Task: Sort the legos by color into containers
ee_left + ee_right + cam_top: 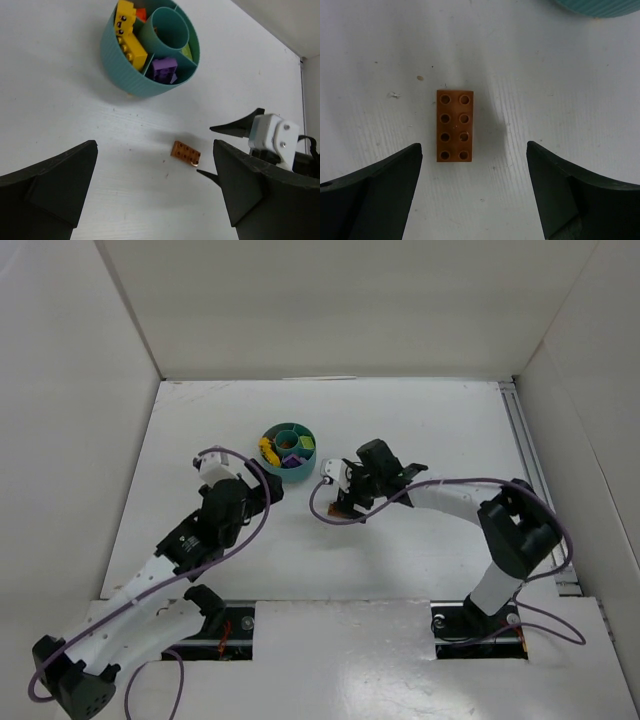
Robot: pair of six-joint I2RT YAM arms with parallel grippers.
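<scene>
Brick (454, 126), brown, two studs wide and four long, lies flat and studs-up on the table (580, 90) between the spread jaws of the right gripper (474, 152). Neither finger touches it. Its long axis runs straight ahead from the wrist, crosswise to the line between the two fingertips, and it sits nearer the finger on the left of that view. The left gripper (155, 145) also stands wide open with nothing between its jaws. The same brick lies just ahead of its opening, toward the right-hand finger, turned slightly aslant. Farther ahead stands the teal dish (125, 75), with yellow bricks (127, 37) and a purple brick (164, 67) in separate sections.
</scene>
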